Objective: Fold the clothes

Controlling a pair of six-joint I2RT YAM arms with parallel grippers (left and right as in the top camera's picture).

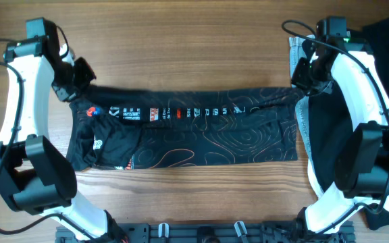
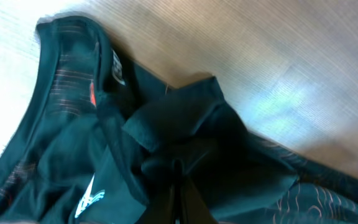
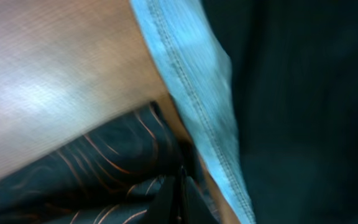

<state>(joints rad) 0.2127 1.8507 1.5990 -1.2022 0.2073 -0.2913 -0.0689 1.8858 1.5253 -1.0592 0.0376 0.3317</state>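
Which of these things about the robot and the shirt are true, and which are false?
1. The jersey is stretched sideways across the wooden table. True.
2. The jersey is plain white. False: it is black, with small logos and thin orange lines.
3. The left end effector and the right end effector each sit at a top corner of the jersey. True.
4. The jersey is rolled into a ball. False: it is stretched out in a long band.
5. A dark garment with a pale blue edge lies by the jersey's right end. True.
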